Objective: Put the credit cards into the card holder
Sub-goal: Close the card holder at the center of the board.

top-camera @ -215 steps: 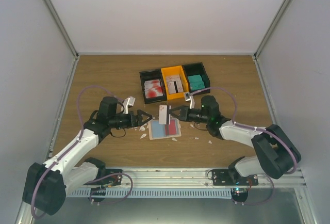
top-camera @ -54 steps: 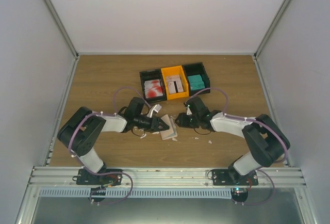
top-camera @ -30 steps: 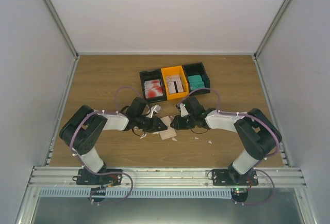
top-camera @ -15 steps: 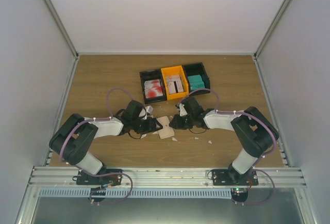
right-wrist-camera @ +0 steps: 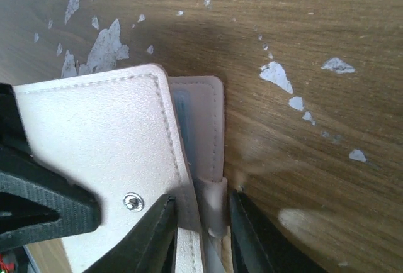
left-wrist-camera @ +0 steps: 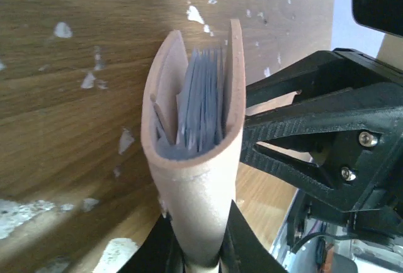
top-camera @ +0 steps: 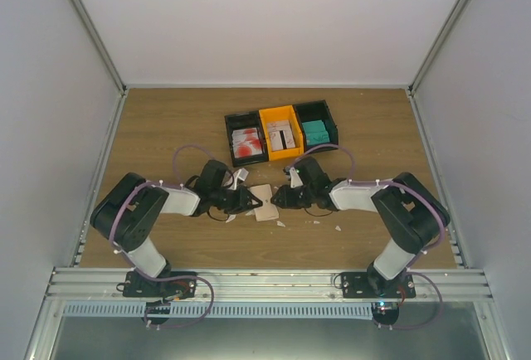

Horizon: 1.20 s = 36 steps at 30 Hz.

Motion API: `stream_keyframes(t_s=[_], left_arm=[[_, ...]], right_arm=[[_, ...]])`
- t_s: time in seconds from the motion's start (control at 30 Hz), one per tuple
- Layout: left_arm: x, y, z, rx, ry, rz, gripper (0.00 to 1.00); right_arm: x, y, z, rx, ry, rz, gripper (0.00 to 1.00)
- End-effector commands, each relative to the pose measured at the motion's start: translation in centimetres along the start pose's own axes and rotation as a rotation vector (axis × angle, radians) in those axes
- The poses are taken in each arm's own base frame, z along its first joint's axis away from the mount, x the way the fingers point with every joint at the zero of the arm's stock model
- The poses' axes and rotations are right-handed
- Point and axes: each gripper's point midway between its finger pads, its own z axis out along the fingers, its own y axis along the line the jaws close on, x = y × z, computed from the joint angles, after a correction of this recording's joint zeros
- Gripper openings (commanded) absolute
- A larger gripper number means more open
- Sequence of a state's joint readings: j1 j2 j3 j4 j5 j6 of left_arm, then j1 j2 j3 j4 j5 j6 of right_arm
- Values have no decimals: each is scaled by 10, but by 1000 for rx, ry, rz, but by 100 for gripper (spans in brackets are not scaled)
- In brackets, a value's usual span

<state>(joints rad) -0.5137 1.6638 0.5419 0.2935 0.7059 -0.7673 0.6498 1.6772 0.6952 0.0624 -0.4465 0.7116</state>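
Note:
The card holder (top-camera: pixel 264 205) is a beige folded wallet on the wood, squeezed between both grippers. My left gripper (left-wrist-camera: pixel 198 213) (top-camera: pixel 247 202) is shut on its folded spine. In the left wrist view, the wallet (left-wrist-camera: pixel 189 178) opens away from me, and the grey-blue edges of credit cards (left-wrist-camera: pixel 201 103) show inside. My right gripper (right-wrist-camera: pixel 203 196) (top-camera: pixel 280 197) straddles the wallet's (right-wrist-camera: pixel 101 134) far edge and the snap tab (right-wrist-camera: pixel 214 200). Its jaws stand partly open, with a thin gap beside the tab.
Three joined bins stand behind the wallet. A black bin (top-camera: pixel 228 138) holds red-and-white cards, an orange bin (top-camera: pixel 267 114) holds pale cards, and another black bin (top-camera: pixel 330 119) holds teal cards. White scraps (top-camera: pixel 338 228) dot the wood around the wallet. Both arms crowd the table's middle.
The wallet lay open flat seven seconds ago and now stands folded between the grippers. In the last second both arms closed in, and the left jaws shut on the fold.

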Motion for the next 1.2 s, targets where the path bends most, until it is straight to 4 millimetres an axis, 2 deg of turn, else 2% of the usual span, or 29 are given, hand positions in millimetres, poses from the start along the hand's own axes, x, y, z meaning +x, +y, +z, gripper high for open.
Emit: stream_keyframes(t_s=[0.0,0.1,0.27,0.33,0.5,0.67,0.77,0.87,1.17], left_arm=[[1,-13,-6,57,19,81,3],[0,-33,-19,115,44,131,0],[-6,-86,-53,261,88,220,0],[-7,-108,-67,329,112,245,0],[-5,-154,-101,484,189,259,0],[-6,-195,-133,585,210,324,0],[-6,-206,-141,607,220,345,0],[-6,-207,-142,612,225,346,0],[-1,-206,-144,619,234,345,0]], right_arm=[[8,2,-10,6,-5,-32,30],[-9,5,-31,15,-103,-61,36],[-29,16,-74,-1,-273,-155,40],[-34,30,-91,-30,-337,-234,41],[-31,88,-136,-216,-445,-526,53],[-31,108,-157,-242,-492,-678,55],[-23,119,-163,-292,-493,-739,56],[-23,123,-167,-300,-505,-766,56],[-52,123,-173,-226,-592,-709,58]])
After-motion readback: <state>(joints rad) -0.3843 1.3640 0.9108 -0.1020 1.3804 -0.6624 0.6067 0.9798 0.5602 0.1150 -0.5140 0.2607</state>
